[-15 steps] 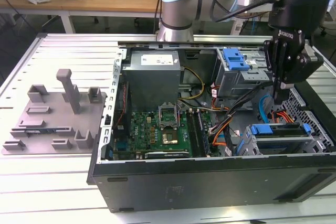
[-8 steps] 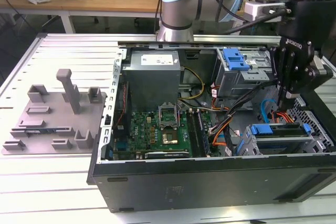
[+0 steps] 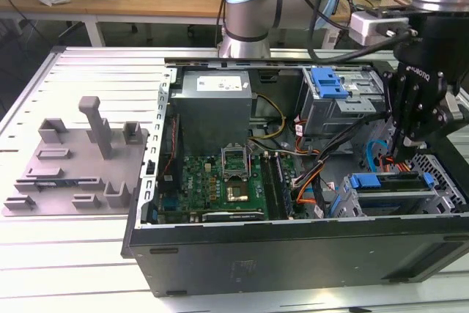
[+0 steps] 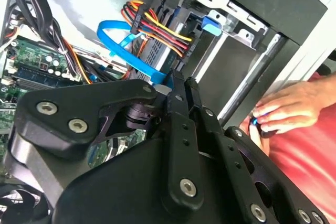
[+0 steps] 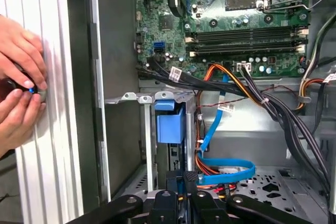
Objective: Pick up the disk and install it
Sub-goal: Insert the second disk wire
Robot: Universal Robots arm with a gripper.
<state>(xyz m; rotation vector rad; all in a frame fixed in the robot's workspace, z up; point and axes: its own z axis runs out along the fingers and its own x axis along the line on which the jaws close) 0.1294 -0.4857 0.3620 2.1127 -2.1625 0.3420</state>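
The disk (image 3: 386, 184), silver-grey with a blue carrier rail, stands on edge in the metal drive cage (image 3: 440, 181) at the case's front corner, on the exterior view's right. Its blue carrier (image 5: 170, 121) rises out of the cage in the first wrist view. In the second wrist view the disk (image 4: 157, 51) lies behind the red, yellow and blue cables. My black gripper (image 3: 405, 153) hangs just above the cage. Its fingers (image 5: 176, 178) are almost shut, most likely on something thin between them, right over the disk's edge. I cannot tell whether they touch it. The gripper (image 4: 178, 80) fills the foreground.
The open computer case (image 3: 220, 254) lies on a slatted table. A motherboard (image 3: 220, 181), a second blue-latched bay (image 3: 327, 82) and loose cables (image 5: 226, 169) crowd the inside. A grey fixture tray (image 3: 73, 159) sits on the exterior view's left. A person's hands (image 5: 21, 87) hold a small object beside the case.
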